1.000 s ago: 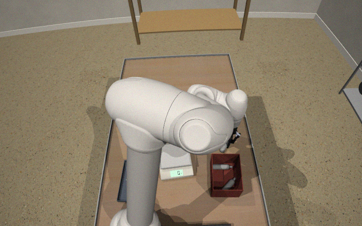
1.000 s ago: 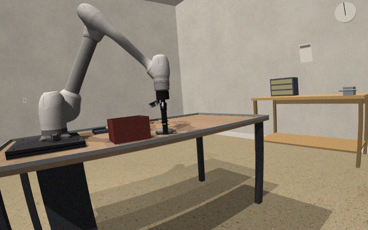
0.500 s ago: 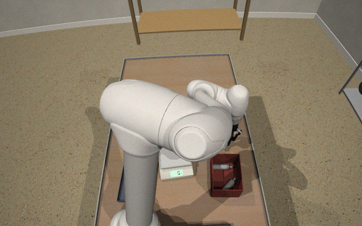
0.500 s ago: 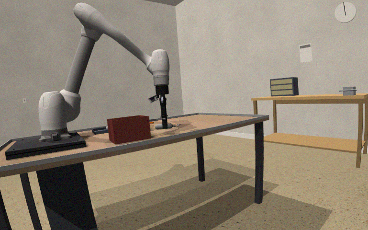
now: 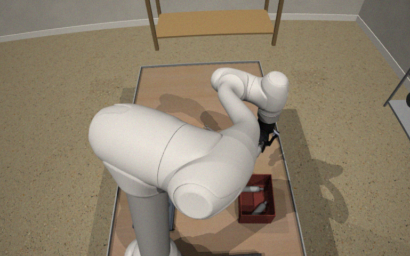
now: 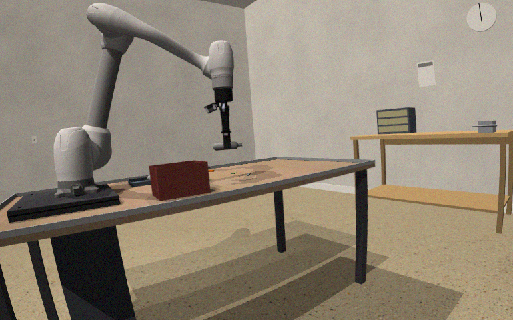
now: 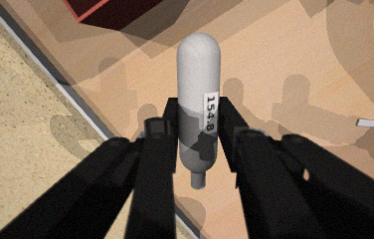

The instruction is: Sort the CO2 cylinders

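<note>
My gripper [image 7: 197,113] is shut on a grey CO2 cylinder [image 7: 198,100] stamped 154.8. It holds the cylinder level, well above the table, as the exterior view shows [image 6: 227,145]. In the overhead view the gripper [image 5: 265,142] hangs near the table's right edge, beyond the red scrap bin [image 5: 256,198]. Two cylinders lie inside the bin, one [image 5: 252,189] at the far side and one [image 5: 259,208] nearer. The bin also shows in the side view [image 6: 179,179] and its corner in the wrist view [image 7: 109,12]. A dark tray's end [image 6: 139,181] shows behind the bin. My arm hides the scale.
The table's right rim [image 7: 70,95] runs close below the gripper, with floor beyond it. Small loose items [image 6: 247,173] lie on the table's far half. A wooden side table [image 6: 433,137] stands off to the right. My arm covers the table's middle in the overhead view.
</note>
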